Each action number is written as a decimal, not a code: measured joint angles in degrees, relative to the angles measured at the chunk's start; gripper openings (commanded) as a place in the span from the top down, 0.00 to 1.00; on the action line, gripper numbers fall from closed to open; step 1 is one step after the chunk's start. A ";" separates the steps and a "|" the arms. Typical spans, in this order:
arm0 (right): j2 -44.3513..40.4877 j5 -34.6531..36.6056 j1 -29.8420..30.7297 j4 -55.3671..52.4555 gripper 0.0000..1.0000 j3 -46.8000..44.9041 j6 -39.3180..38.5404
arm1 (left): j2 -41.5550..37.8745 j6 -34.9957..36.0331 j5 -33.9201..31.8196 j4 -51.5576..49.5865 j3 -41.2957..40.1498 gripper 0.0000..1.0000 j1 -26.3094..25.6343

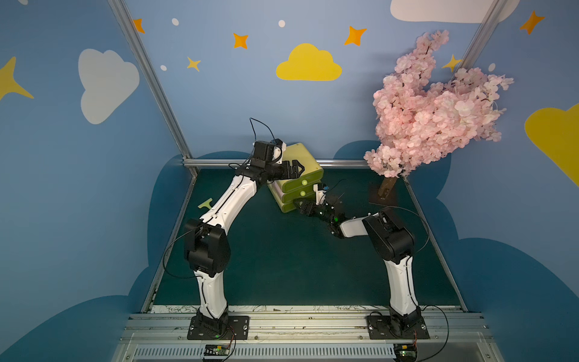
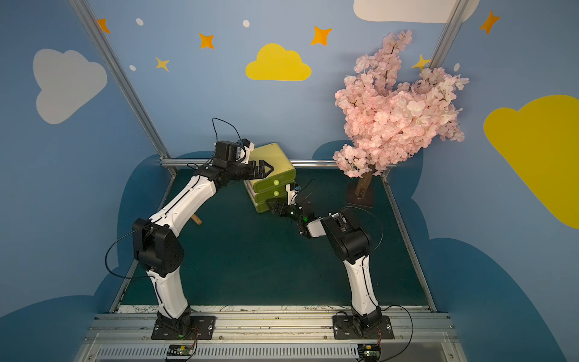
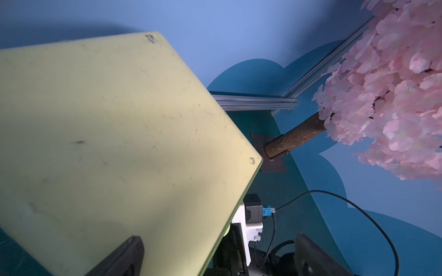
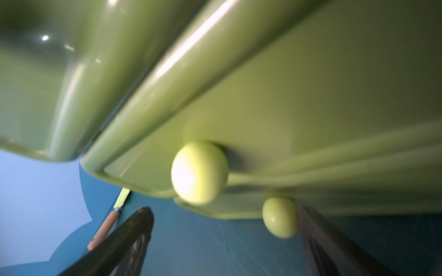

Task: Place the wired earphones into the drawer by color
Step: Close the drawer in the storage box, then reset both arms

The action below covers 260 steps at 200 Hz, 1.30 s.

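Okay, in both top views we spot no wired earphones on the counter (image 1: 282,266). The left claw (image 1: 300,168) hovers spread over the drawer (image 1: 305,156) top, and the right claw (image 1: 299,207) is spread at its lowest front. Left wrist: top panel only. Right wrist: a knob (image 4: 199,172) sits just ahead between the jaws, so we judge the right arm nearer.

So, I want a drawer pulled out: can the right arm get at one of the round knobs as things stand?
Likely yes. The right gripper stands open just before the green drawer unit, and one round knob sits ahead between its fingers, with nothing in between.
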 measured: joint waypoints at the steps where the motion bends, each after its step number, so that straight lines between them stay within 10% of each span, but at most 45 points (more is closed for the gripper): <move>1: -0.11 0.00 0.00 0.02 0.01 -0.24 0.00 | 0.00 0.00 -0.02 -0.04 0.02 0.00 0.00; 63: -9.29 0.70 0.00 -0.39 0.01 -9.99 -0.13 | -10.40 -1.92 -5.90 0.85 -6.45 0.00 2.03; 172: -36.94 6.58 -0.50 -30.67 0.02 -21.62 -10.80 | -58.05 3.65 -23.80 13.84 -60.85 0.00 2.25; 260: -65.59 21.03 -5.62 -57.31 0.01 -26.91 -22.64 | -67.04 12.04 -31.12 22.08 -79.12 0.00 2.23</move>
